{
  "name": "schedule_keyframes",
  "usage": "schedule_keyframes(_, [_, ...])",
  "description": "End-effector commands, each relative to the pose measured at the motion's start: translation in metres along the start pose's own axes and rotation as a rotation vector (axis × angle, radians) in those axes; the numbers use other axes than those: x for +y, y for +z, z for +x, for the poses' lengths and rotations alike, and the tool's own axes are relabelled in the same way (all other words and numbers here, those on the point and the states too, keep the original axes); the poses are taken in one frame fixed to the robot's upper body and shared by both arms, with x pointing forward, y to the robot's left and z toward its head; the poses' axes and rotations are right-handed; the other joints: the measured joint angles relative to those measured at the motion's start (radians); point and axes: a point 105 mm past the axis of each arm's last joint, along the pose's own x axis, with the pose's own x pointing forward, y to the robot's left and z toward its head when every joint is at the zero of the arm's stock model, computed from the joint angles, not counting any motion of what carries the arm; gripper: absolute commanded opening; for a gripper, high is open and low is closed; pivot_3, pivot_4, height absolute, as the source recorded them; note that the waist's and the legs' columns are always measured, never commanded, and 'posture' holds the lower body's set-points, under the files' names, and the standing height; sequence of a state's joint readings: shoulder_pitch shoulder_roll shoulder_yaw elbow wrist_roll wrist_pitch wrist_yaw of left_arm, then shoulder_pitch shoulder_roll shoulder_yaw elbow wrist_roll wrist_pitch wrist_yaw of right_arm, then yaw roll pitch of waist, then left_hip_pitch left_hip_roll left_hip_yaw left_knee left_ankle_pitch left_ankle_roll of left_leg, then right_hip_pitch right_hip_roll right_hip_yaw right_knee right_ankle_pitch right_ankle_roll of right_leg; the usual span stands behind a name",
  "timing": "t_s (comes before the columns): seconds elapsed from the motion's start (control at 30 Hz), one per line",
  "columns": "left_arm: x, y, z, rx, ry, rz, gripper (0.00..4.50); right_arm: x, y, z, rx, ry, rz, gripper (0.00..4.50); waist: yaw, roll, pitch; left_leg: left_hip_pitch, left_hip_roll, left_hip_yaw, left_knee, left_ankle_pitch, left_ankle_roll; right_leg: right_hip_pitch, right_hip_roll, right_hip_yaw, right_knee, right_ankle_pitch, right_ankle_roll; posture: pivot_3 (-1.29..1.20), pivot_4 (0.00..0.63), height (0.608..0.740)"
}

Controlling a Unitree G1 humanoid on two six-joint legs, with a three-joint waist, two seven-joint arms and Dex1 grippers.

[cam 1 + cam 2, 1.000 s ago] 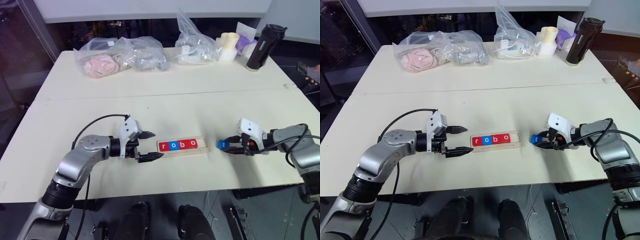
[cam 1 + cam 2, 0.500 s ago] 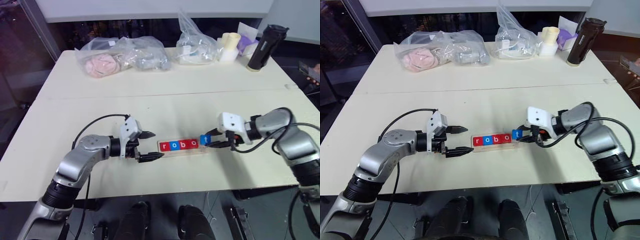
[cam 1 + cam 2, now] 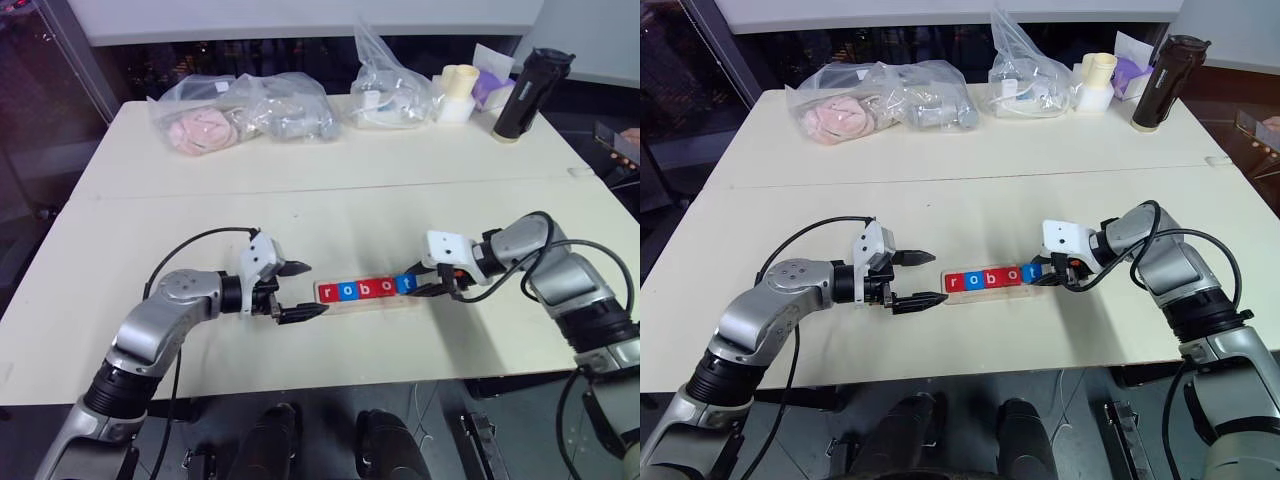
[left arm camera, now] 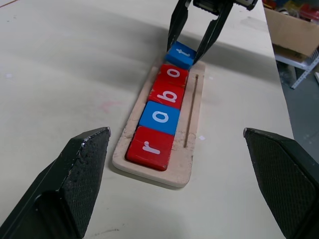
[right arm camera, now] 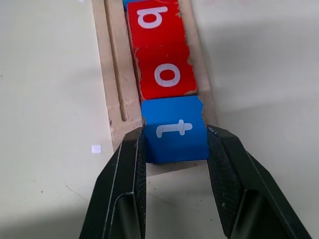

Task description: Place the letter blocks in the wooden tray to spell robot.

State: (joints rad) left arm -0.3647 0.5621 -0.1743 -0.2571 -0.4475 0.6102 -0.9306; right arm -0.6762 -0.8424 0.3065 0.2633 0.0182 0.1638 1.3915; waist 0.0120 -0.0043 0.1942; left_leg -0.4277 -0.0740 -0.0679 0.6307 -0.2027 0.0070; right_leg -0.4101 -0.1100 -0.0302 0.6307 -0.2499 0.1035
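Right claw [image 5: 175,149] clenched on the small blue square "t" block [image 5: 175,130], seating it at the right end of the long pale-wood tray [image 4: 192,107] to finish "robot"; left claw [image 3: 292,292] released, idle by the tray's left end.

I count five letter blocks [image 4: 169,84]: three red, namely r [image 4: 149,147], b [image 4: 168,93] and an o [image 4: 173,74], and two blue, namely an o [image 4: 160,117] and t [image 4: 180,53]. I count one wooden tray [image 4: 192,124]. On the far side I count three clear plastic bags [image 3: 240,112], one black bottle [image 3: 532,92] and one pale roll [image 3: 459,92].
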Motion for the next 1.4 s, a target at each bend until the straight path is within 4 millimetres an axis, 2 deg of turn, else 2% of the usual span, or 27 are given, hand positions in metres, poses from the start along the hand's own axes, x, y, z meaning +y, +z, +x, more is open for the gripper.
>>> schedule_keyframes(0.03, [-0.002, 0.01, -0.003, -0.034, 0.002, 0.028, 4.5, -0.007, 0.006, -0.006, -0.003, -0.017, -0.033, 1.13, 0.0, 0.0, 0.0, 0.0, 0.0, 0.0, 0.0, 0.0, 0.0, 0.0, 0.0, 0.0, 0.0, 0.0, 0.0, 0.0, 0.15, 0.725])
schedule_keyframes(0.5, [-0.002, 0.011, -0.001, -0.039, 0.007, 0.025, 4.5, -0.008, 0.005, -0.003, 0.004, 0.004, -0.031, 1.13, 0.0, 0.0, 0.0, 0.0, 0.0, 0.0, 0.0, 0.0, 0.0, 0.0, 0.001, 0.0, 0.0, 0.0, 0.0, 0.0, 0.15, 0.725])
schedule_keyframes(0.57, [-0.002, 0.011, -0.001, -0.039, 0.008, 0.025, 4.5, -0.008, 0.006, -0.004, 0.0, 0.007, -0.033, 2.21, 0.0, 0.0, 0.0, 0.0, 0.0, 0.0, 0.0, 0.0, 0.0, 0.0, 0.001, 0.0, 0.0, 0.0, 0.0, 0.0, 0.15, 0.725])
schedule_keyframes(0.6, [-0.002, 0.011, -0.001, -0.039, 0.008, 0.025, 4.5, -0.008, 0.007, -0.004, -0.002, 0.007, -0.032, 2.56, 0.0, 0.0, 0.0, 0.0, 0.0, 0.0, 0.0, 0.0, 0.0, 0.0, 0.001, 0.0, 0.0, 0.0, 0.0, 0.0, 0.15, 0.725])
schedule_keyframes(0.7, [-0.002, 0.011, -0.001, -0.04, 0.009, 0.025, 4.5, -0.008, 0.008, -0.004, -0.005, 0.008, -0.033, 4.18, 0.0, 0.0, 0.0, 0.0, 0.0, 0.0, 0.0, 0.0, 0.0, 0.0, 0.001, 0.0, 0.0, 0.0, 0.0, 0.0, 0.15, 0.725])
schedule_keyframes(0.73, [-0.002, 0.01, 0.0, -0.04, 0.009, 0.025, 4.5, -0.008, 0.009, -0.004, -0.007, 0.008, -0.034, 4.42, 0.0, 0.0, 0.0, 0.0, 0.0, 0.0, 0.0, 0.0, 0.0, 0.0, 0.001, 0.0, 0.0, 0.0, 0.0, 0.0, 0.15, 0.725])
schedule_keyframes(0.87, [-0.002, 0.011, 0.0, -0.042, 0.008, 0.025, 4.5, -0.012, 0.012, -0.007, -0.016, -0.011, -0.04, 4.42, 0.0, 0.0, 0.0, 0.0, 0.0, 0.0, 0.0, 0.0, 0.0, 0.0, 0.001, 0.0, 0.0, 0.0, 0.0, 0.0, 0.15, 0.725])
schedule_keyframes(1.07, [-0.002, 0.011, 0.001, -0.044, 0.006, 0.023, 4.5, -0.03, 0.023, -0.02, -0.055, -0.124, -0.036, 4.42, 0.0, 0.0, 0.0, 0.0, 0.0, 0.0, 0.0, 0.0, 0.0, 0.0, 0.001, 0.0, 0.001, 0.0, 0.0, 0.0, 0.15, 0.725])
schedule_keyframes(1.17, [-0.003, 0.011, 0.001, -0.044, 0.003, 0.022, 4.5, -0.045, 0.034, -0.034, -0.103, -0.229, -0.014, 4.42, 0.0, 0.0, 0.0, 0.0, 0.0, 0.0, 0.0, 0.0, -0.001, 0.0, 0.001, 0.0, 0.001, 0.0, 0.0, 0.0, 0.15, 0.725])
schedule_keyframes(1.27, [-0.003, 0.011, 0.001, -0.045, 0.002, 0.021, 4.5, -0.053, 0.029, -0.038, -0.08, -0.321, -0.019, 4.42, 0.0, 0.0, 0.0, 0.0, 0.0, 0.0, 0.0, 0.0, -0.001, 0.0, 0.001, 0.0, 0.001, 0.0, 0.0, 0.0, 0.15, 0.725])
schedule_keyframes(1.4, [-0.003, 0.011, 0.002, -0.046, -0.002, 0.023, 4.5, -0.047, 0.012, -0.031, -0.041, -0.338, -0.006, 4.42, 0.001, 0.0, 0.0, 0.0, 0.0, 0.0, 0.0, 0.0, -0.001, 0.0, 0.001, 0.0, 0.001, 0.0, 0.0, 0.0, 0.15, 0.725])
